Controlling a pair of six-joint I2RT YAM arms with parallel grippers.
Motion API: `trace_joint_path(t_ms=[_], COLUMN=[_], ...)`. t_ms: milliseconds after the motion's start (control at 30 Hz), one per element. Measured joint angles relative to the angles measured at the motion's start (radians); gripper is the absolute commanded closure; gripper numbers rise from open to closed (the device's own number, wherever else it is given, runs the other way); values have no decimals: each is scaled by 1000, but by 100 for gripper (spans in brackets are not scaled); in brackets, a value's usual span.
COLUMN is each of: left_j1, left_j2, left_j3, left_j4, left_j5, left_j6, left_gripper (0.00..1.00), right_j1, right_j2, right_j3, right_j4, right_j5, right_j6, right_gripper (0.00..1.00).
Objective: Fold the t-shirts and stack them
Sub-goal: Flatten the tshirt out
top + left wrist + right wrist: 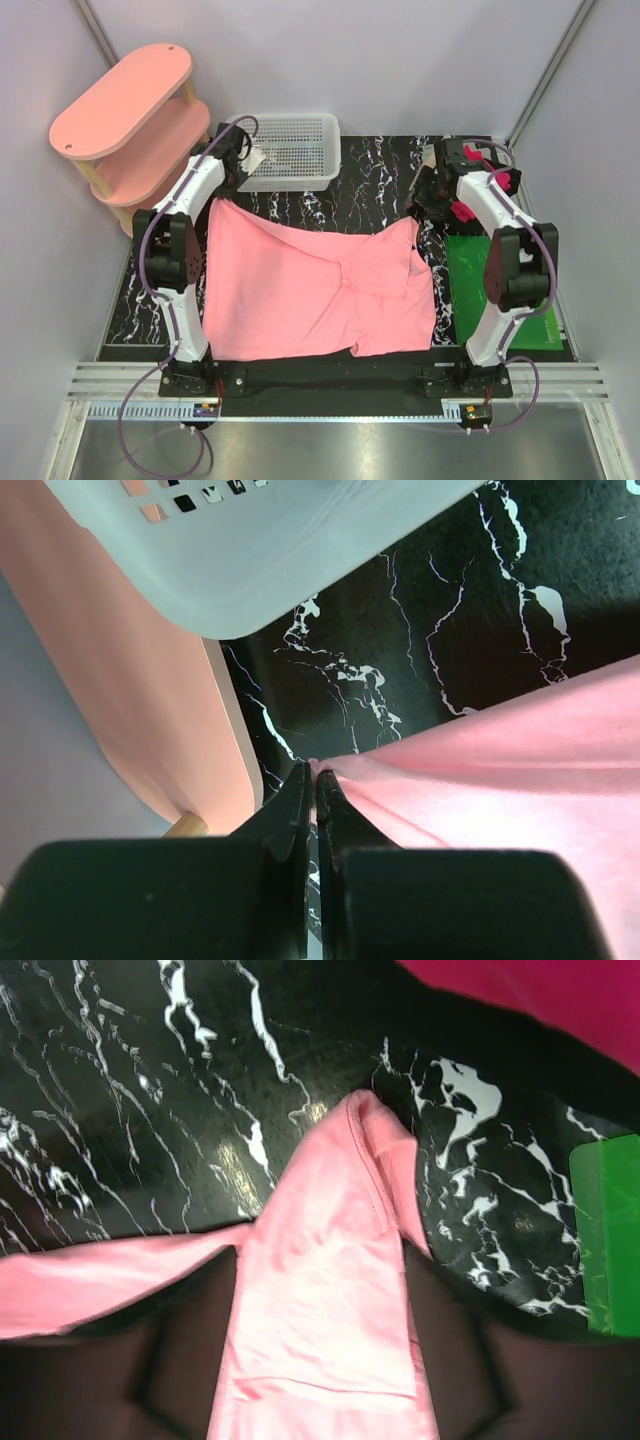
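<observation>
Top external view, entries listed from the near edge outward.

1. Salmon-pink t-shirt (300,290): spread on the black marbled tabletop (380,170) between my two arms. It lies mostly flat, with a folded-over flap right of middle and its far right corner drawn to a point.
2. Green mat (465,290): flat on the right side of the tabletop, just beside the shirt's right edge and partly under my right arm.
3. White mesh basket (290,150): at the far edge, left of centre.
4. Pink shelf unit (125,100): far left, beside the basket.

From above I cannot read either grip; the wrist views settle them.

5. Left wrist view, left end effector (315,775): jaws closed, pinching the far left corner of the salmon-pink t-shirt. The basket's rim and the shelf unit lie beyond it.
6. Right wrist view, right end effector (318,1260): fingers spread wide. The shirt's far right corner lies on the tabletop between them, and neither finger presses on it.
7. Magenta-red t-shirt (540,990): only an edge shows, at the far corner of the right wrist view, past the pink corner. From above I cannot pick it out with any certainty, because my right arm covers that spot.
</observation>
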State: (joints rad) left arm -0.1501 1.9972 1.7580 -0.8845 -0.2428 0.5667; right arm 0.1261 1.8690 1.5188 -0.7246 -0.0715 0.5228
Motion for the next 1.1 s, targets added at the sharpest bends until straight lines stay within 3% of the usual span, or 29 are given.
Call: trace_joint_path(t_ms=[67, 267, 567, 1100], left_j1=[0, 0, 0, -10], left_j2=[-1, -14, -46, -105], left_j3=[-7, -54, -104, -130], left_j4=[6, 19, 27, 41], left_j5=[0, 3, 2, 10], left_j6=[2, 1, 2, 1], left_gripper=[100, 100, 100, 100], right_j1=[0, 2, 3, 3], right_j2=[-70, -227, -110, -50], right_j3=[-72, -248, -306, -348], right_j4=[16, 24, 90, 153], right_j5=[-3, -27, -85, -107], right_j6=[5, 13, 19, 23], right_gripper=[60, 56, 58, 58])
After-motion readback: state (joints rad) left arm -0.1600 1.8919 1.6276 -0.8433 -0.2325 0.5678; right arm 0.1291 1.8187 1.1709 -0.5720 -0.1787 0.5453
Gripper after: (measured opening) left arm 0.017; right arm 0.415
